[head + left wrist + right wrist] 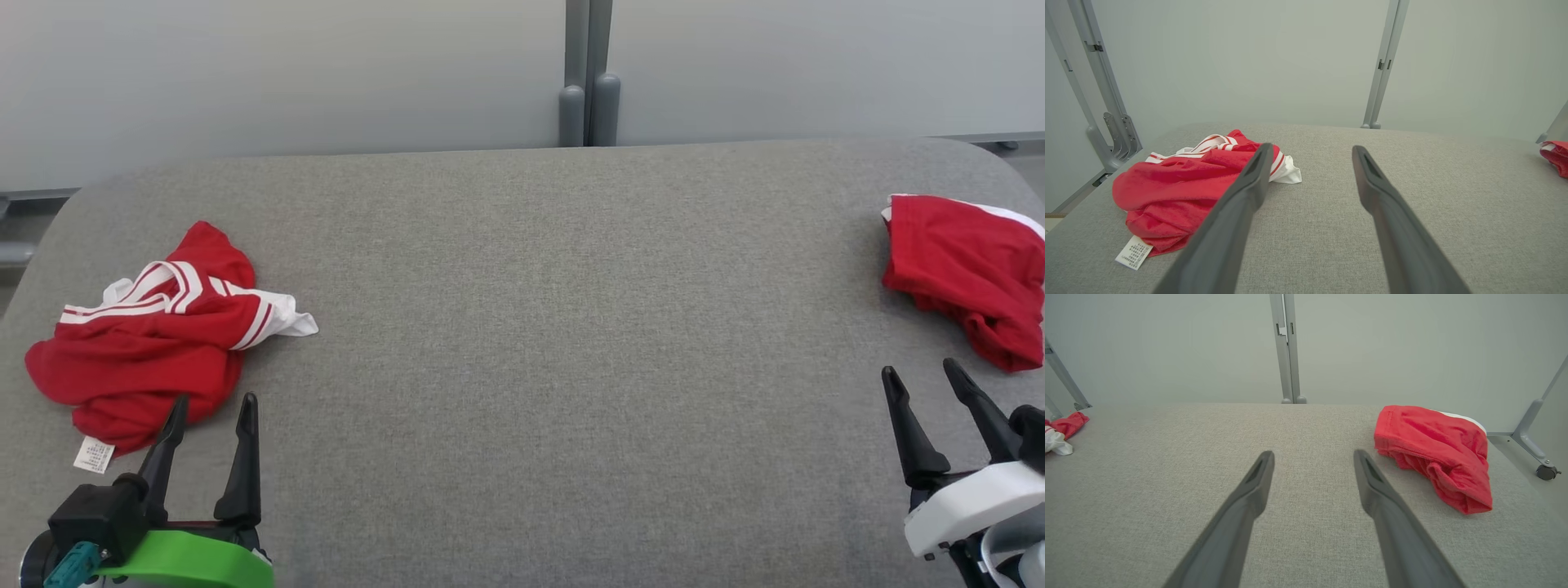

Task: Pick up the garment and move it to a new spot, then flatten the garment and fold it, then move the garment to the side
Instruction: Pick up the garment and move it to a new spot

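Crumpled red garment with white striped trim [147, 351] sits at the left end of the grey fabric table [522, 327], right in front of the left gripper [215, 400], so it's probably lined up for the pickup. Fingers on both sides are spread wide and empty. The right gripper [922, 367] sits by another red cloth bundle [963, 278].

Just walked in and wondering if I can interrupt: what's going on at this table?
Nothing is being handled yet. A crumpled red garment with white stripes lies at the left of the grey table. The robot's left gripper sits open by its near edge, holding nothing. The right gripper is open and empty too, near a second red garment bunched at the table's right end.
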Controlling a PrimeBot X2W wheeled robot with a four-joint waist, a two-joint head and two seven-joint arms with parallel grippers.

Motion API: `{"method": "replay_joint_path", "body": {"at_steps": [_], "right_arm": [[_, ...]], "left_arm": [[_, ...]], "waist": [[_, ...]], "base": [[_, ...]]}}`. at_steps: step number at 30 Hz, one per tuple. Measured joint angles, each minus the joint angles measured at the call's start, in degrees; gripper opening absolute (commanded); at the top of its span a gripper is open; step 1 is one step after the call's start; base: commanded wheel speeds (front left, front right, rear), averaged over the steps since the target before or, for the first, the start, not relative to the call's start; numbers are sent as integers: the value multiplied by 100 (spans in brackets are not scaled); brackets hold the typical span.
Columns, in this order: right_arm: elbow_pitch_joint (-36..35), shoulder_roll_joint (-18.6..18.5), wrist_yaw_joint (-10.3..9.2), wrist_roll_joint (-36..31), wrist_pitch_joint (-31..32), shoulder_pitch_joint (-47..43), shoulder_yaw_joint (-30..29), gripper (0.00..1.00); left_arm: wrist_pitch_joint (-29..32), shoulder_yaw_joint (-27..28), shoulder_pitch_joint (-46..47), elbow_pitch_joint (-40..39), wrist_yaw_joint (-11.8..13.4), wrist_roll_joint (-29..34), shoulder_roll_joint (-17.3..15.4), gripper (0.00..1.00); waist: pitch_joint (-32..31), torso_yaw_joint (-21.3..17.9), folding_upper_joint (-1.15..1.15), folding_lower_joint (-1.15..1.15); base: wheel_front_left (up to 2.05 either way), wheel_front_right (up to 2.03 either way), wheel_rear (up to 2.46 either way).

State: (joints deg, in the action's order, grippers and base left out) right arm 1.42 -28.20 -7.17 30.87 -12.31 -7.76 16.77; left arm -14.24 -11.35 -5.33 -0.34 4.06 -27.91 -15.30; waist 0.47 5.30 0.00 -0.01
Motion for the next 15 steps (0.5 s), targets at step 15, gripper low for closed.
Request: {"method": "replay_joint_path", "body": {"at_steps": [15], "right_arm": [[-327, 499, 137, -525, 43, 288, 1116, 100]], "left_arm": [[-2, 327, -162, 79, 63, -16, 191, 100]], "waist": [[42, 771, 0, 0]], "base": [[0, 0, 0]]}}
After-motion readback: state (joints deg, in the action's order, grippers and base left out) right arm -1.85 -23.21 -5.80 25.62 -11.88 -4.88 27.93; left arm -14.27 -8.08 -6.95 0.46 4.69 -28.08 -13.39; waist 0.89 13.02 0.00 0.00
